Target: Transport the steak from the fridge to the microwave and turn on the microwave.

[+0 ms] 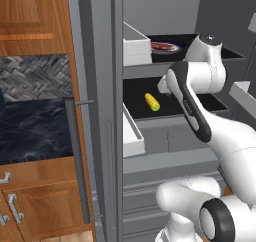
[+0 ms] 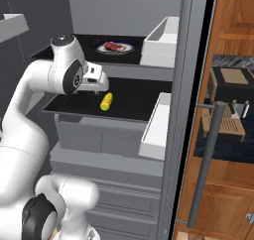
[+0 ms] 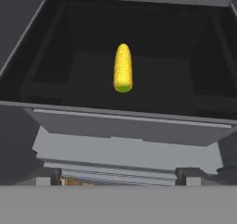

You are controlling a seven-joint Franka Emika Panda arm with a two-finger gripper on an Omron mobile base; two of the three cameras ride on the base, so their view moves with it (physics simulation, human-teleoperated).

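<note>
Two shelves: the open fridge shows an upper and a lower black shelf, with white bins at the door side.
Writing: no brand, label or lettering can be read on any surface.
Steak: the steak lies on a plate on the upper shelf, well apart from the hand.
Corn: a yellow corn cob lies alone on the lower shelf (green at one end).
Fingers: the fingers sit wide apart at the bottom of the hand view, released and grasping nothing, outside the front lip of the lower shelf.
Room: wooden cupboards flank the fridge, with a dark marbled tabletop under herringbone tile; a coffee machine stands past the bar handle.
</note>
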